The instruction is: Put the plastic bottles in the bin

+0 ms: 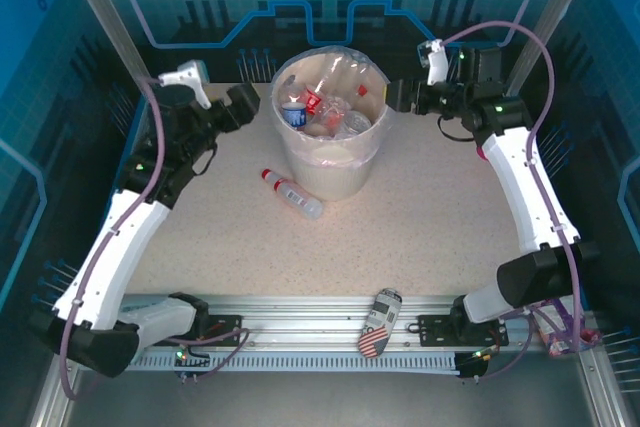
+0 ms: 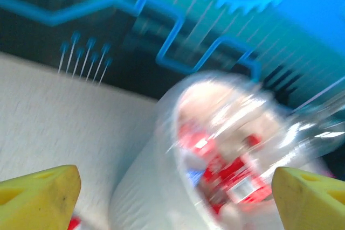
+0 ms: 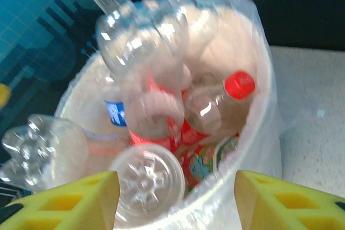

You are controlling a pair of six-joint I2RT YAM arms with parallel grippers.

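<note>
the bottle (image 1: 292,193) by the bin (image 1: 335,172) is light and squashy, so grab its middle; the left gripper (image 2: 173,181) is wide open, the right gripper (image 3: 177,179) narrower, both empty.

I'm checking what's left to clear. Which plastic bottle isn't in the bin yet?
The red-capped bottle lying on its side on the table beside the bin's base; the other bottles are inside the bin.
</note>
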